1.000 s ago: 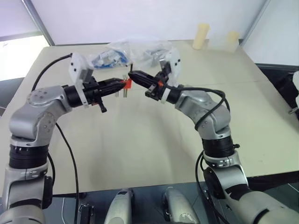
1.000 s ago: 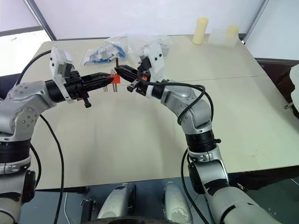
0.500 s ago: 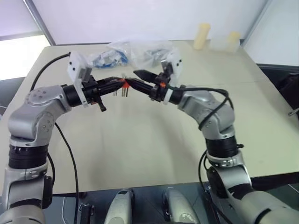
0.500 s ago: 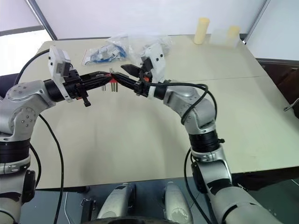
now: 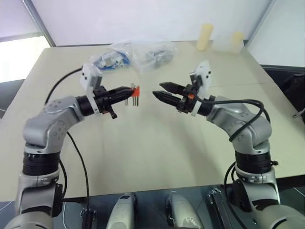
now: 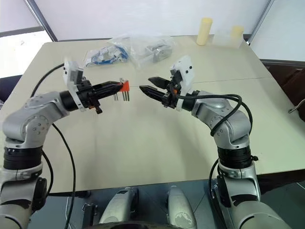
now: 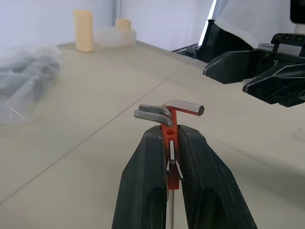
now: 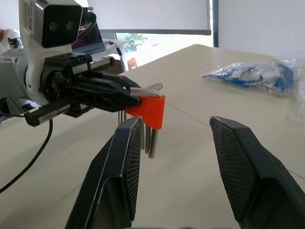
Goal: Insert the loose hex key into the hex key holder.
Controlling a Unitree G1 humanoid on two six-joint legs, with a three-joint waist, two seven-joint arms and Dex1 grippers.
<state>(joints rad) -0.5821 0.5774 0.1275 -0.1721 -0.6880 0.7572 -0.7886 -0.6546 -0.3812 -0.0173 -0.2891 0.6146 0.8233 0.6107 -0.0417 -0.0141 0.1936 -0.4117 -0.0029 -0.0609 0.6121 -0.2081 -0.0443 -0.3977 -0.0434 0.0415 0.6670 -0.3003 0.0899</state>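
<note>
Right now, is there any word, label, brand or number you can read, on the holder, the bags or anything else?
Readable text: none.
hex key holder, held shut in the left gripper: plain red-orange, no marking visible.
clear plastic bags: any print too small to read.
two pale cylinders: no label visible.
right gripper, open: no lettering visible.

A broad beige matte tabletop (image 5: 143, 157) is crossed by a thin seam line. A white wall panel (image 5: 143, 19), framed by slanted grey metal struts (image 5: 35, 21), is seen behind it. A bright window area (image 5: 14, 57) is seen at the left. Two pale yellow cylinders (image 5: 205, 36) are stood at the far edge, beside a translucent plastic box (image 5: 224, 44). Clear plastic bags of parts (image 5: 138, 53) are laid near the far side.
</note>
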